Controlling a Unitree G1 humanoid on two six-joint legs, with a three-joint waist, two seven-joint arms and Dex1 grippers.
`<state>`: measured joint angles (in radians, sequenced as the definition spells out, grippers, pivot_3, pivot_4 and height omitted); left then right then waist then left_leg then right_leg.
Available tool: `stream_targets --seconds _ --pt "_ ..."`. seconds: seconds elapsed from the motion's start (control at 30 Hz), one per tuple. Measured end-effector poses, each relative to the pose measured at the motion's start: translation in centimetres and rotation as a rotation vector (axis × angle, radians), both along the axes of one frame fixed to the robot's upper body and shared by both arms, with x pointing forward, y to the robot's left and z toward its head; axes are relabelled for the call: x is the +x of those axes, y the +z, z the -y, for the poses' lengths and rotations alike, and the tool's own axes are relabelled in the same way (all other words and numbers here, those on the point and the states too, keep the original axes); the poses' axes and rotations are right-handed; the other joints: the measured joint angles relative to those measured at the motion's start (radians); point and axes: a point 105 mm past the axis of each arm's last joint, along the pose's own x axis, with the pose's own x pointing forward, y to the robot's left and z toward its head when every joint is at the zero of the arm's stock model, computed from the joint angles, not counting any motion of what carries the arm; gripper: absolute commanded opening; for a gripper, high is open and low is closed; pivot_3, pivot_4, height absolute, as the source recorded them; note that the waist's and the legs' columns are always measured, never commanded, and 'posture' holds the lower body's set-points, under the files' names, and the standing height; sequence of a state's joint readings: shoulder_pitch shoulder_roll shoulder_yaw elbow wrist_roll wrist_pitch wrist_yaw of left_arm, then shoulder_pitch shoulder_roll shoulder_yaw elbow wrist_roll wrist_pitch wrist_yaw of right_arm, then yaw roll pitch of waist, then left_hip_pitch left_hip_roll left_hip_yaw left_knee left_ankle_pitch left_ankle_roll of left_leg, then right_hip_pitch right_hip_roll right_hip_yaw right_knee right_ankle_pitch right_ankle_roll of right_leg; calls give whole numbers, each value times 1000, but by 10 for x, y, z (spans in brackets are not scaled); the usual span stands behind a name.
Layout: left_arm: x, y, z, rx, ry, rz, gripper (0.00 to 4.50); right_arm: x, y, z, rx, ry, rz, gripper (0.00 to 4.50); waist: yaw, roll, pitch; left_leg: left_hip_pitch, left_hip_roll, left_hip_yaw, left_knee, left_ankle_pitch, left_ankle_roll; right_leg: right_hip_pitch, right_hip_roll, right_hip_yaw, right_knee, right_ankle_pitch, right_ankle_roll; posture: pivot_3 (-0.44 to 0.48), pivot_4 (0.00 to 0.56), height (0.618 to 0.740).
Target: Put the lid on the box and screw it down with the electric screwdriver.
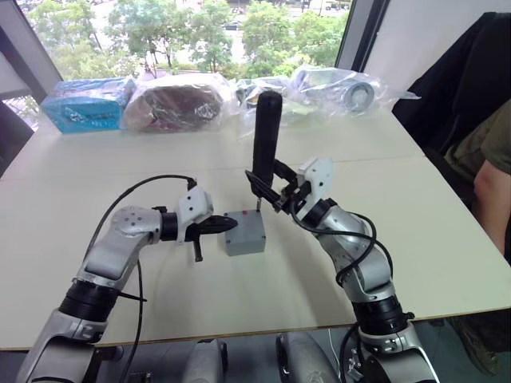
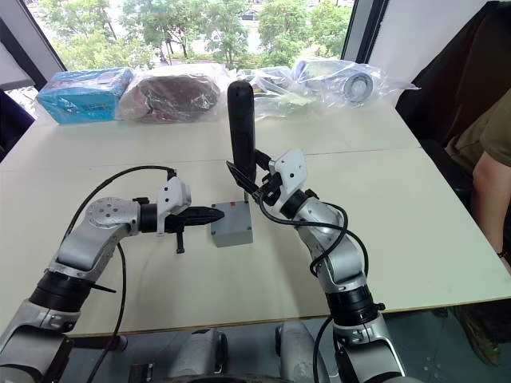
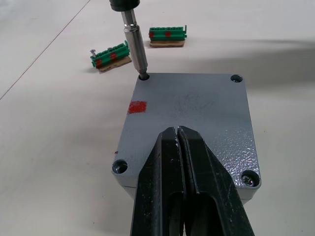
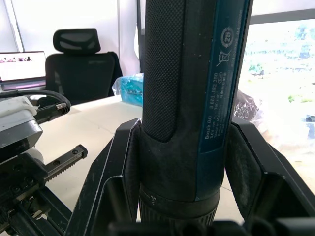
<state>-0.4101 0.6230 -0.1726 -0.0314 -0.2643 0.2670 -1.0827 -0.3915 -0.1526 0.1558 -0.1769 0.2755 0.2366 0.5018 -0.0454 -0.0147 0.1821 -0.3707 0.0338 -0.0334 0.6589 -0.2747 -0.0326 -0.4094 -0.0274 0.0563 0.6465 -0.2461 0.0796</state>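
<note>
Grey table [image 1: 415, 239], pale top, with bagged stuff along the far edge: a blue package [image 1: 84, 104] far left, a brownish bag [image 1: 180, 100] next to it, clear bags with a grey roll [image 1: 351, 94] further right. My left gripper [image 1: 226, 226] comes in from the left, fingers [image 3: 189, 182] pressed together with nothing between them, tips resting on top of the lid [image 3: 189, 110]. That lid sits square on the box [image 1: 244, 234], mid-table, red mark [image 3: 137, 107] at the middle of its far edge. I see a screw head in the near left corner hole [image 3: 249, 178]; the other corners I can't tell. Just right of the box lie two little green strips [image 3: 110, 55] on the table. My right gripper [image 1: 274, 189] is clamped around the screwdriver [image 1: 266, 136], holding it upright, fingers [image 4: 248, 172] on either side of the barrel. Its metal bit [image 3: 135, 44] points down into the far right corner hole of the lid. At the far right edge, a person's arm [image 1: 491, 195] beside a dark chair [image 1: 467, 72].
</note>
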Motion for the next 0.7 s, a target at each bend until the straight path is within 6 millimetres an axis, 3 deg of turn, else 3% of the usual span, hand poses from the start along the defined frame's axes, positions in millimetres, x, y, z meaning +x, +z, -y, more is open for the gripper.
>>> stream_targets --seconds 0.7 --pt "0 -3 1 12 -10 -1 0 2 -3 -5 -39 -16 -30 1897 1 -2 -15 2 0 0 -10 0 0 1 0 0 -8 0 0 0 150 740"
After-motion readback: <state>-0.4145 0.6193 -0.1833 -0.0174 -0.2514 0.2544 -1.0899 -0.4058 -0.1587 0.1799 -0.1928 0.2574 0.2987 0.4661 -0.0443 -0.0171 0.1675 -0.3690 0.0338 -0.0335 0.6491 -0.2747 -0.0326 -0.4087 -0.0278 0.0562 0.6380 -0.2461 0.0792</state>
